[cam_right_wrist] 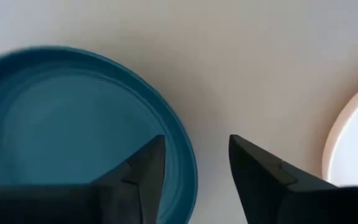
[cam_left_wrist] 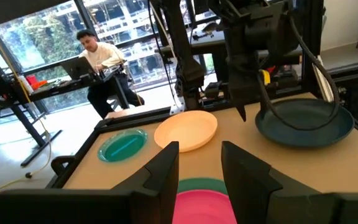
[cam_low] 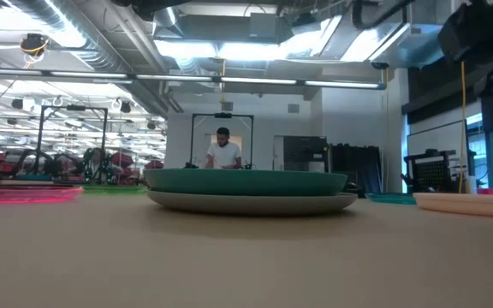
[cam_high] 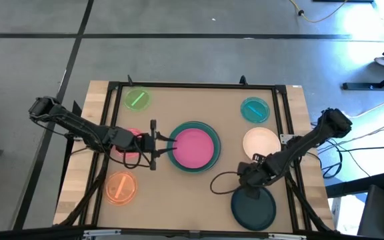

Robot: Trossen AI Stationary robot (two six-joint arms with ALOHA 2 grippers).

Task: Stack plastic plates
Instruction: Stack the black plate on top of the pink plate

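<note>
A magenta plate [cam_high: 195, 147] lies in a teal-green plate [cam_high: 209, 130] at mid table. In the low view that teal-green plate [cam_low: 246, 181] sits on a grey plate [cam_low: 251, 204]. My left gripper [cam_high: 172, 143] [cam_left_wrist: 201, 165] is open, level, at the stack's left rim over the magenta plate [cam_left_wrist: 201, 208]. A small pink plate [cam_high: 131, 143] lies under its wrist. My right gripper [cam_high: 247, 179] [cam_right_wrist: 197, 155] is open and points down over the far rim of the dark teal plate [cam_high: 253, 208] [cam_right_wrist: 73, 124]. One of its fingers is over that rim and the other over bare table. The cream plate [cam_high: 261, 143] lies beside it.
Small translucent plates lie flat: a green plate [cam_high: 137, 100] far left, a teal plate [cam_high: 255, 109] far right and an orange plate [cam_high: 121, 188] near left. A black frame [cam_high: 199, 85] borders the tabletop. A cable [cam_high: 220, 183] loops beside the right gripper. A person [cam_left_wrist: 101, 59] sits beyond the table.
</note>
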